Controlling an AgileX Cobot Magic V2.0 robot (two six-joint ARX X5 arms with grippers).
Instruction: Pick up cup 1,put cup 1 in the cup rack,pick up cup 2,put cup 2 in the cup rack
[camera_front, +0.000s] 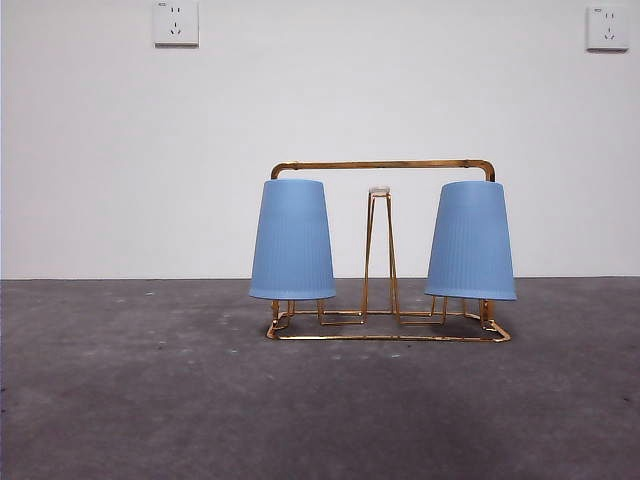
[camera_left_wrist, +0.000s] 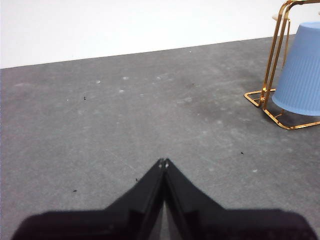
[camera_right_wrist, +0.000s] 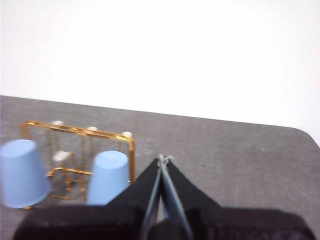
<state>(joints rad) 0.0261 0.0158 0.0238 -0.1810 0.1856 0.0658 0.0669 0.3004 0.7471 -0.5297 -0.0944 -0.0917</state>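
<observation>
At frame centre, two blue cups (camera_front: 292, 240) (camera_front: 471, 242) are seen upturned on the gold cup rack (camera_front: 385, 330). They are judged light, thin plastic, best gripped mid-wall. The left gripper (camera_left_wrist: 163, 162) and right gripper (camera_right_wrist: 163, 159) are closed, empty.

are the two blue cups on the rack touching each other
Apart. The front view shows the left cup and right cup upside down on the cup rack, a bare peg between them.
</observation>
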